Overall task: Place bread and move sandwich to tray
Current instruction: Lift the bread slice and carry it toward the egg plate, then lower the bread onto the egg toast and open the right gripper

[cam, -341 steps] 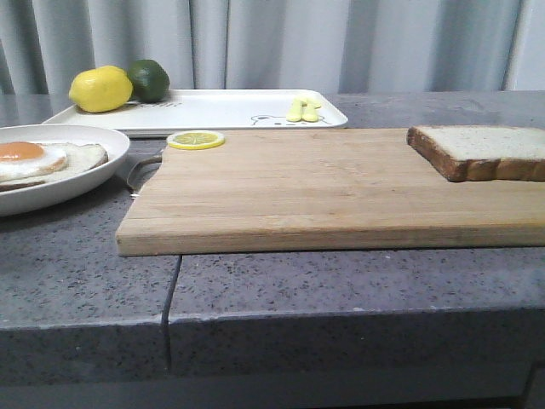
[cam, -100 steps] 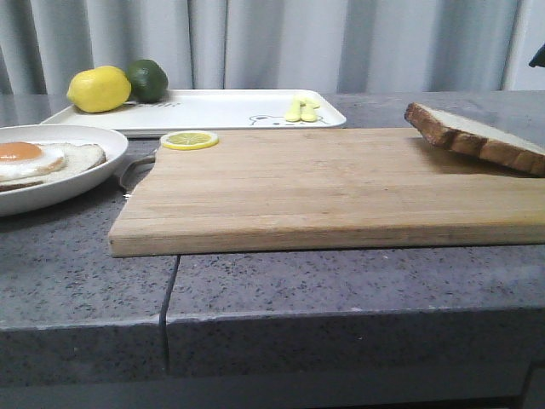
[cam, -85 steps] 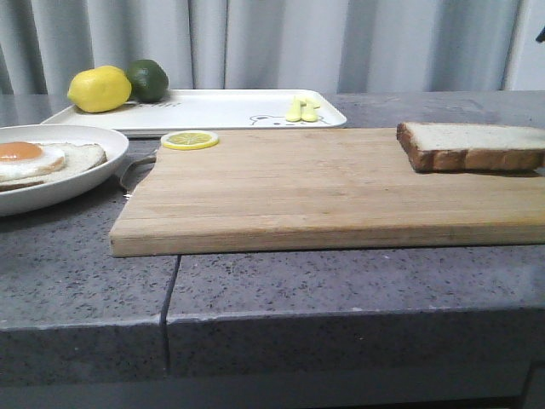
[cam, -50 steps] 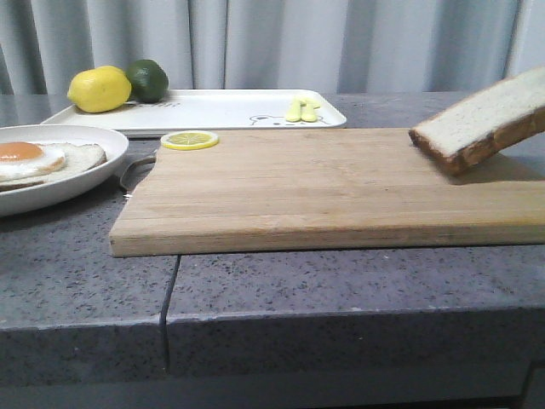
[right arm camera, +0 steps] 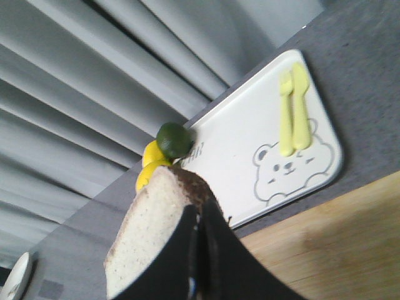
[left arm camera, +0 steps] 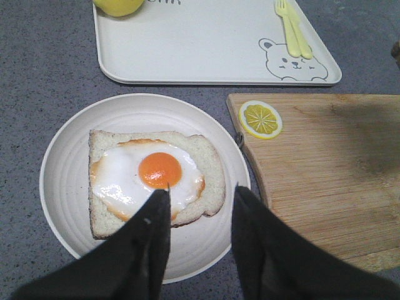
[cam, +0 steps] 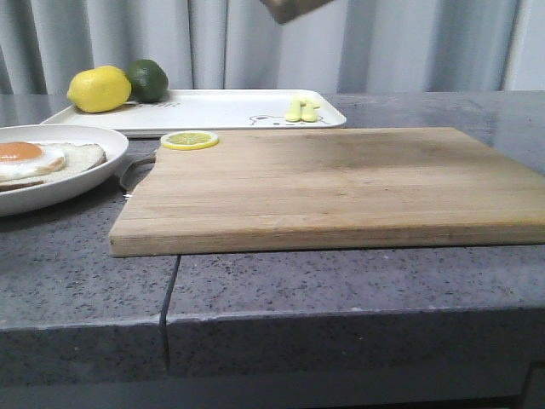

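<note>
The bread (right arm camera: 147, 237), a thick white slice with a dark crust, hangs in the air with my right gripper (right arm camera: 199, 212) shut on its edge. Only a corner of the bread (cam: 289, 8) shows at the top of the front view, high above the cutting board. The sandwich (left arm camera: 156, 178), bread with a fried egg and orange yolk, lies on its round white plate (left arm camera: 62, 156). My left gripper (left arm camera: 200, 197) hovers open above it, fingers apart and holding nothing. The white tray (cam: 221, 109) with the bear drawing lies at the back.
A bare bamboo cutting board (cam: 324, 183) fills the middle, with a lemon slice (cam: 189, 139) at its far left corner. On the tray are a lemon (cam: 100, 89), an avocado (cam: 148, 79) and yellow cutlery (cam: 303, 110). The counter's front edge is near.
The bread has left the right end of the cutting board. It first tilted up there, then rose up and to the left in my right gripper. The board now lies bare.
</note>
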